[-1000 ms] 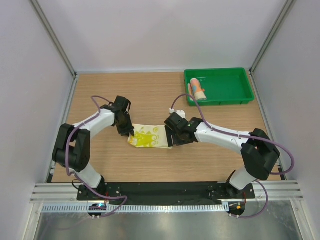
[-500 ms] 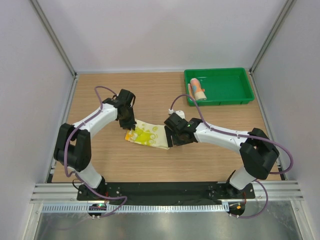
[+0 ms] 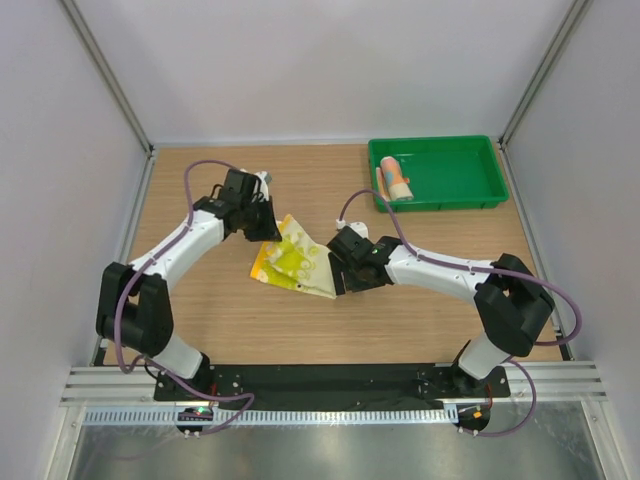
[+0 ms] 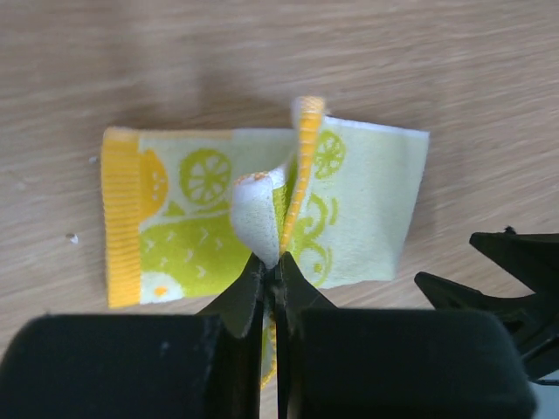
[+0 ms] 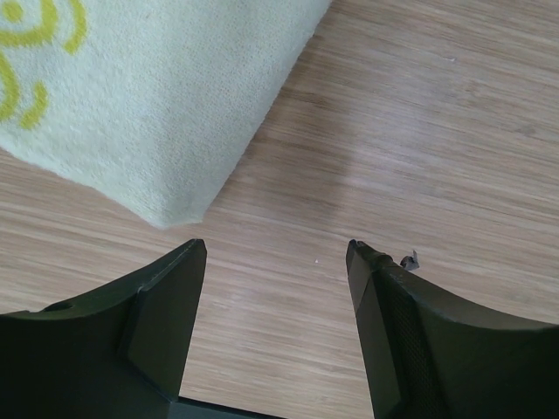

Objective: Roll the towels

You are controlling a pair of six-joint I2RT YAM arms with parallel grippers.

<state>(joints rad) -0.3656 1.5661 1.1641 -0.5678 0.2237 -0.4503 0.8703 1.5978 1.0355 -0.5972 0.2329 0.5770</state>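
My left hand (image 4: 271, 269) pinches a thin edge of the yellow towel (image 3: 291, 262) in the middle of the table (image 3: 300, 180). My right hand (image 5: 276, 255) gapes beside its corner, holding nothing. The cloth may slip or bunch.

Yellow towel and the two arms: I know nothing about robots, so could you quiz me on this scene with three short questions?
1. True or false: the left jaws are shut on the yellow towel.
2. Where does the rolled towel lie? A) in the green tray B) on the bare table C) between the right jaws.
3. Fill in: the right jaws stand ___ over the table, holding nothing.
Key: 1 true; 2 A; 3 open.
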